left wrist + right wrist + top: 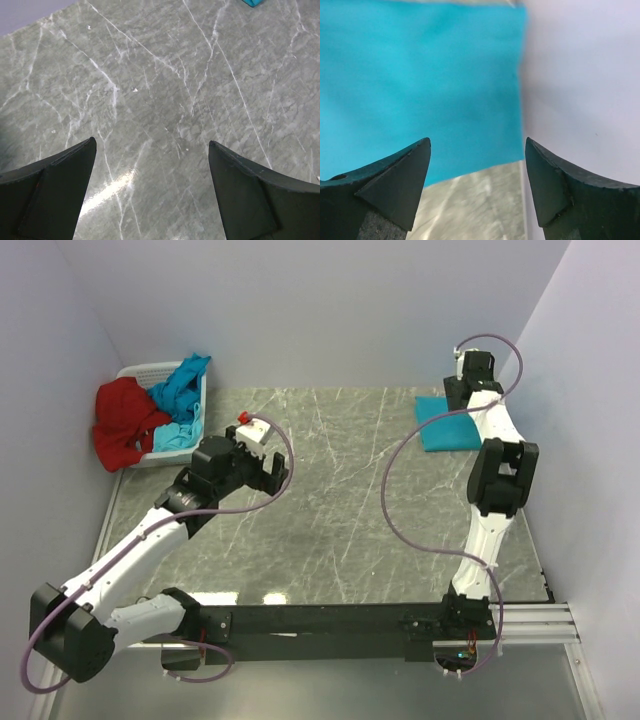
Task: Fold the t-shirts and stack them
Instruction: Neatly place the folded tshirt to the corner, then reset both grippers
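Observation:
A folded turquoise t-shirt (447, 424) lies flat at the table's far right; in the right wrist view it (420, 85) fills the upper left. My right gripper (477, 150) is open and empty just above that shirt's edge, close to the right wall. A red t-shirt (124, 420) hangs over the left side of a white basket (142, 370) at the far left, with crumpled turquoise t-shirts (182, 390) inside it. My left gripper (151, 150) is open and empty over bare marble, right of the basket. A corner of turquoise cloth (252, 2) shows at the top of the left wrist view.
The grey marble table top (340, 490) runs between white walls on the left, back and right. The black base rail (330, 622) with both arm mounts lies along the near edge. Purple cables (400, 500) loop off both arms.

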Motion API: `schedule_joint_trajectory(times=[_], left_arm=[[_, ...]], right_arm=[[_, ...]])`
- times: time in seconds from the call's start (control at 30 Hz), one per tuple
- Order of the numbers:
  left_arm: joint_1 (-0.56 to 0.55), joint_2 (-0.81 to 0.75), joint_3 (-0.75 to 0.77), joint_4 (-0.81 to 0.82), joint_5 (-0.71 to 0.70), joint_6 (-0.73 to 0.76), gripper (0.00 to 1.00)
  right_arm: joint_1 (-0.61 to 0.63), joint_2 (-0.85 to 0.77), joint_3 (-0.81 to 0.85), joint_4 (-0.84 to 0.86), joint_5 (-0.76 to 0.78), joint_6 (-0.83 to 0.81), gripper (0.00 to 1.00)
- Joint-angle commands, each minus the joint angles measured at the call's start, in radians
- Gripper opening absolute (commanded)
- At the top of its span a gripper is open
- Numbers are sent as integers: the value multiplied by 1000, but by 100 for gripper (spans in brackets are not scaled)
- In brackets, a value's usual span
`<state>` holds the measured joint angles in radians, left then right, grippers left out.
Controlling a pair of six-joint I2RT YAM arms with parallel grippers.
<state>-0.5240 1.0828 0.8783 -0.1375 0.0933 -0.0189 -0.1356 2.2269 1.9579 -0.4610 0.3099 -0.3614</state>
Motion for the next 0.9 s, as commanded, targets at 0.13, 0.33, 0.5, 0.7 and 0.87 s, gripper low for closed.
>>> schedule_joint_trajectory(times=[0.13,0.33,0.5,0.7,0.87], left_arm=[[5,-50,-12,68,-88,-41,99],[154,-35,13,85,-37,-223,99],[341,-34,16,99,-44,-326,99],[344,-61,-2,22,-155,-316,99],[343,-168,-79,27,-181,-265,99]], right_arm=[[44,-378,-252,-122,-676,-31,82],[117,-766,-644,82,-707,99,84],[116,-1044,-856,200,-554,217,84],[116,-1286,-1060,346,-339,384,84],[73,-1418,-1197,446,-311,457,95]])
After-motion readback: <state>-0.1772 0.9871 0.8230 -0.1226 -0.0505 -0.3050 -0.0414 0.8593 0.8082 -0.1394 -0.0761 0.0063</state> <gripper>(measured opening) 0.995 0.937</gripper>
